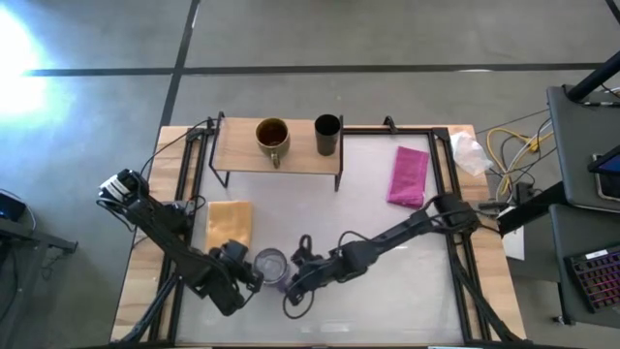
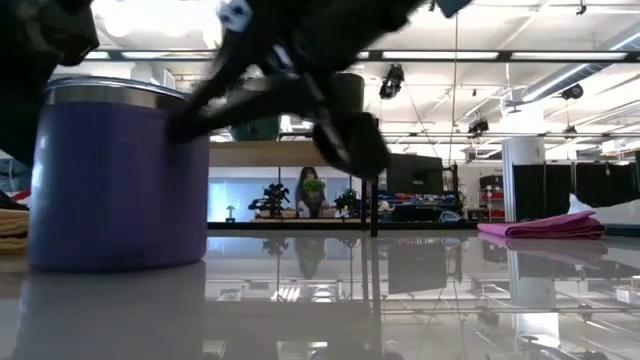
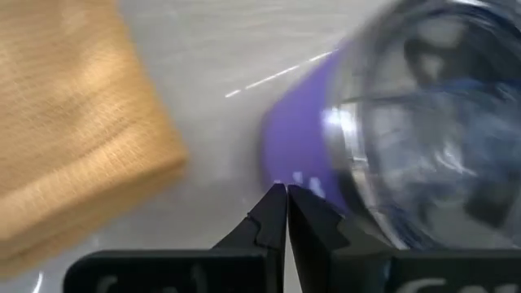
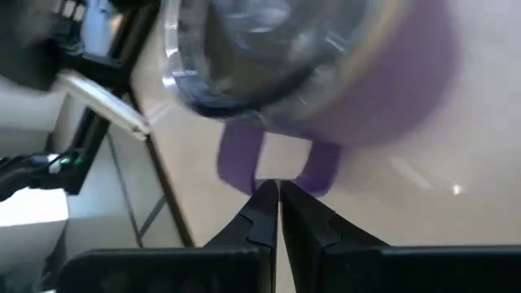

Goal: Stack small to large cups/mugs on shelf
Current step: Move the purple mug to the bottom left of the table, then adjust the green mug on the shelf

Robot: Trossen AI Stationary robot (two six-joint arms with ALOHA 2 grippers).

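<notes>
Glossy purple mug [image 1: 270,265], steel rim, sits between both arms; left gripper [image 3: 286,213] pinched together, right gripper [image 4: 278,203] too, at its looped handle [image 4: 277,166].

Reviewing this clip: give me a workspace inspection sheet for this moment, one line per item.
Surface: glossy white table, wooden edges.
Job's things: olive-brown mug and black cup stand on the shelf; purple mug is upright on the table near the front edge.
Clutter: yellow-tan pad left of centre; pink cloth right of the shelf.
Grippers: left gripper shut beside the purple mug's wall; right gripper shut at the mug's handle.
Cables: yellow and white cables off the table's right side.
Surroundings: concrete floor, keyboard at right.
</notes>
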